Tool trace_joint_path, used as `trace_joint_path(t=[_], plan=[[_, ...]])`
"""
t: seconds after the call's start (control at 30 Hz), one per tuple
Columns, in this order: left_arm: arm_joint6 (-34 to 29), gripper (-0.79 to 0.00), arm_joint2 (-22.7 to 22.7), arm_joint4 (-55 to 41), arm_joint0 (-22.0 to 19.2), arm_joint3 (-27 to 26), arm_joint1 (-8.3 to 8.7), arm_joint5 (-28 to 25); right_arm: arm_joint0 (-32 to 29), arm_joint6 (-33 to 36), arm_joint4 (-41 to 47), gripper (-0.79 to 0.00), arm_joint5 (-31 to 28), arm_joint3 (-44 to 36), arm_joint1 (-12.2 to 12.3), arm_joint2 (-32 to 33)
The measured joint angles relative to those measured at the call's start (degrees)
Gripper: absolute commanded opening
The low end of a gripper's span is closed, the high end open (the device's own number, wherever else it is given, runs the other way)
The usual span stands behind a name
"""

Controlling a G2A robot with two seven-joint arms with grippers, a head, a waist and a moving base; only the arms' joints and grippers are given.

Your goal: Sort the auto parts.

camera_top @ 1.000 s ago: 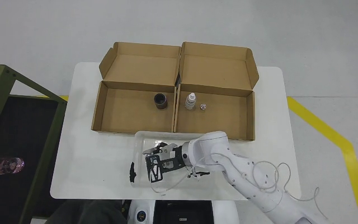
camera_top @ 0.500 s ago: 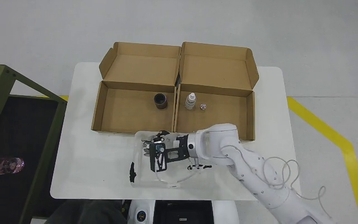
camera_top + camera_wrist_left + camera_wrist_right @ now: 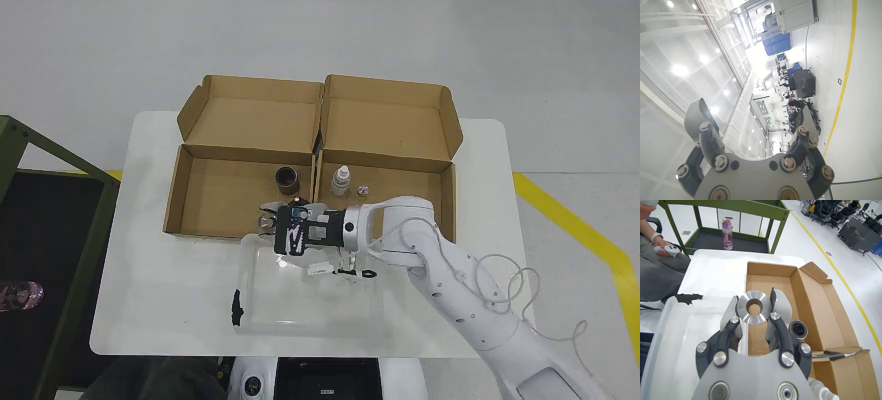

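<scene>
1. Between the fingers of the right claw (image 3: 754, 299), a metal ring (image 3: 743, 308) sits clamped, above the cardboard box's (image 3: 806, 298) near wall.
2. Released early, it could fall into the clear bin (image 3: 668, 306) on one side of the claw, or hit the black cylinder (image 3: 798, 330) on the other.

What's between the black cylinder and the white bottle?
Top view: the cardboard boxes' adjoining walls stand between the black cylinder and the white bottle.
</scene>
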Motion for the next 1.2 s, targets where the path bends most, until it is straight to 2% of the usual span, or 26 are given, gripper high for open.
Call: trace_joint_path(t=[0.57,1.2], plan=[[0.0,0.0,0.0,0.0,0.0,0.0,0.0,0.0,12.3,6.7,8.5,-0.785,4.7,16.1,-4.7,-8.1],[0.0,0.0,0.0,0.0,0.0,0.0,0.0,0.0,17.3,10.2,6.6,-0.785,7.8,28.8,-9.1,-15.0]])
